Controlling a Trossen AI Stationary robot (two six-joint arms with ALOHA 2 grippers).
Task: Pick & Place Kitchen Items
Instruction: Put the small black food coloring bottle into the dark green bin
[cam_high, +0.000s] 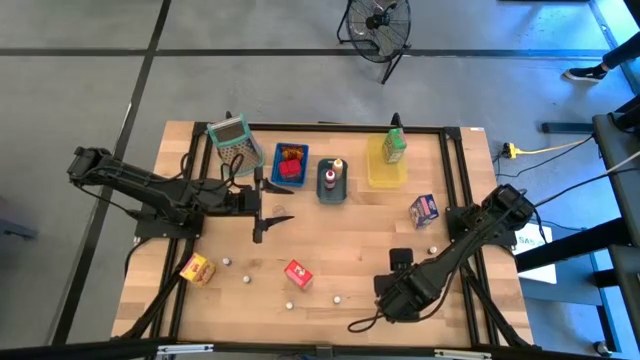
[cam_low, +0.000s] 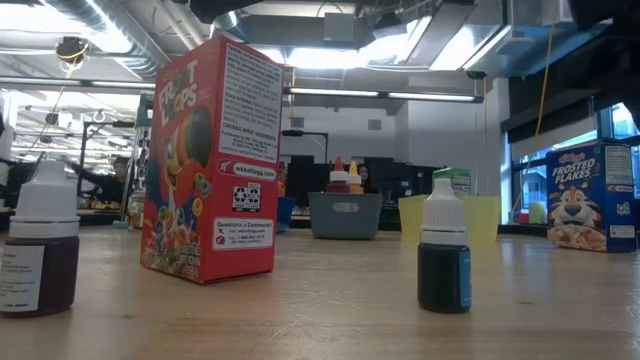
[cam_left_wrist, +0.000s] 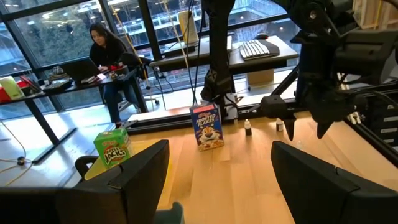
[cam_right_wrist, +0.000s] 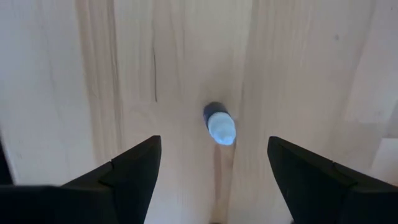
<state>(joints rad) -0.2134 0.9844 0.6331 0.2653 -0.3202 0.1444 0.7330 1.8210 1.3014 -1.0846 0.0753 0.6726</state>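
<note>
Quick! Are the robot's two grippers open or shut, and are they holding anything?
Left gripper: open, holding nothing.
Right gripper: open, empty, above a small white-capped bottle on the wooden table.

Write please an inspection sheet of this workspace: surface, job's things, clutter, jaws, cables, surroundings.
Surface: wooden table, bare in the middle.
Job's things: Froot Loops box; yellow carton; Frosted Flakes box; green carton on yellow tray; small bottles scattered.
Clutter: box grater, blue tray, grey tray.
Jaws: left gripper open, empty; right gripper open above a bottle.
Cables: yellow cable on floor.
Surroundings: fan; seated person.
</note>
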